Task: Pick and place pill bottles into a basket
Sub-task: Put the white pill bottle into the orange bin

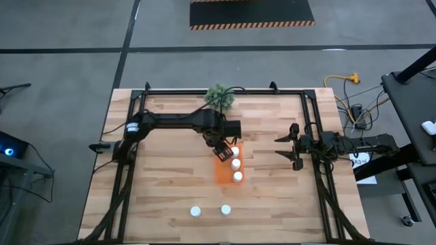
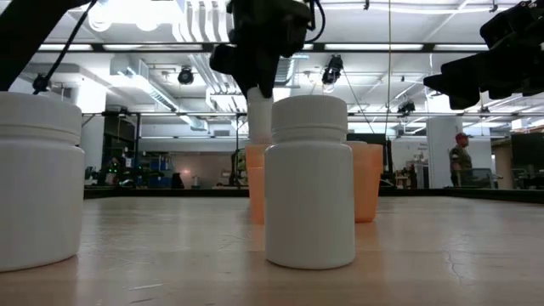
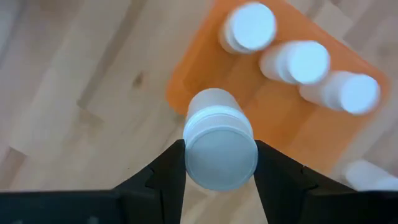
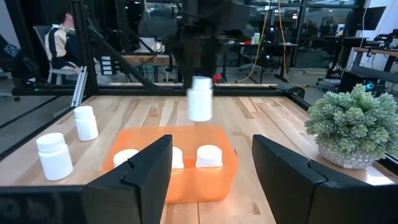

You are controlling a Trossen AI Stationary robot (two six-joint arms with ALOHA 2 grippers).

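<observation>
Left gripper (image 3: pixel 221 163) is holding a bottle (image 3: pixel 219 148) at frame centre above the basket (image 3: pixel 205 78); lower upright into the empty row. Right gripper (image 4: pixel 210 163) is waiting half open.

Industrial lab/workshop: exposed ceiling ducts (image 2: pixel 144 72), hazard-striped floor mat (image 1: pixel 251 13), workstations behind

- Left gripper (image 1: pixel 219 149) hovers at the orange basket (image 1: pixel 224 173), by the plant (image 1: pixel 220 97).
- Three bottles (image 1: pixel 236 164) inside it.
- Two loose bottles (image 1: pixel 195 211) near the table's (image 1: pixel 163 190) front edge.
- Right gripper (image 1: pixel 285 148) waits, well apart.
</observation>
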